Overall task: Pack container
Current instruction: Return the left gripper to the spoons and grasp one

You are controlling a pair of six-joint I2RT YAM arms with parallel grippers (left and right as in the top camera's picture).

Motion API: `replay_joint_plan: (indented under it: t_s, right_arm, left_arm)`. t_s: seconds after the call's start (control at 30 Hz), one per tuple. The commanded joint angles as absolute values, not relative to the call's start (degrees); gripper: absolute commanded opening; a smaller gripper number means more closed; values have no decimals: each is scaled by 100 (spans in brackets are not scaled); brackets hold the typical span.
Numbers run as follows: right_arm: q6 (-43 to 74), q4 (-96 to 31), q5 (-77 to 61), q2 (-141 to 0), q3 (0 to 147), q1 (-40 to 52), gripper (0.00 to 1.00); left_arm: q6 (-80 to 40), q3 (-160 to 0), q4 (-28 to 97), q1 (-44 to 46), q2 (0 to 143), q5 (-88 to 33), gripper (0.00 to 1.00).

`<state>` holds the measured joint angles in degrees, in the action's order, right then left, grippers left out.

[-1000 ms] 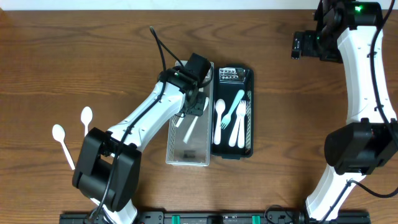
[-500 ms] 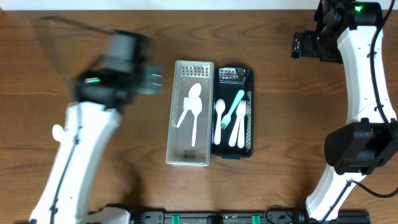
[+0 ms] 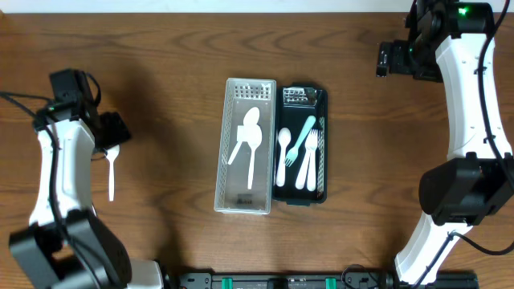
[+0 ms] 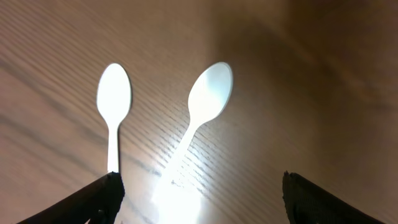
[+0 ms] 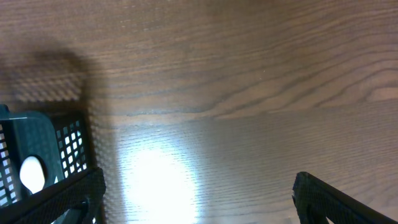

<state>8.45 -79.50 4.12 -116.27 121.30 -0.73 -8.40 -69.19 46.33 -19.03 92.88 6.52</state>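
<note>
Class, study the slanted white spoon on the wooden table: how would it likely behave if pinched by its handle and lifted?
The slanted spoon looks thin and plastic, so it is probably very light and a little bendy at its narrow handle. Its smooth surface may slip in a pinch. Lying flat on the table, its low handle could be hard to get under.

Overhead, the left arm (image 3: 56,160) covers one of the spoons (image 4: 114,99); up close, one handle melts into glare.
</note>
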Motion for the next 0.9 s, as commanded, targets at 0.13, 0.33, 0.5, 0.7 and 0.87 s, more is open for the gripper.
replay_joint_plan:
  t_s: [0.13,0.33,0.5,0.7,0.87]
  right_arm:
    - [762,-7966,425,-11520,12213,-121,99]
    - [764,-7975,427,-11520,12213,-121,99]
    - [764,-7966,427,-11520,12213,-121,99]
    - [764,-7902,427,-11520,12213,-121,99]
    - [764,-7909,427,-11520,12213,-121,99]
  left_arm:
    - [-163,-6733,4377,-2215,10215,336,85]
    - [242,-6733,4272,-2534,10691,-290,85]
    - [480,-6733,4187,-2762,10790,-563,85]
    - [792,-6733,4158,-2783,10914,-556,85]
    - [792,-6733,4143,-2783,11192,-558,85]
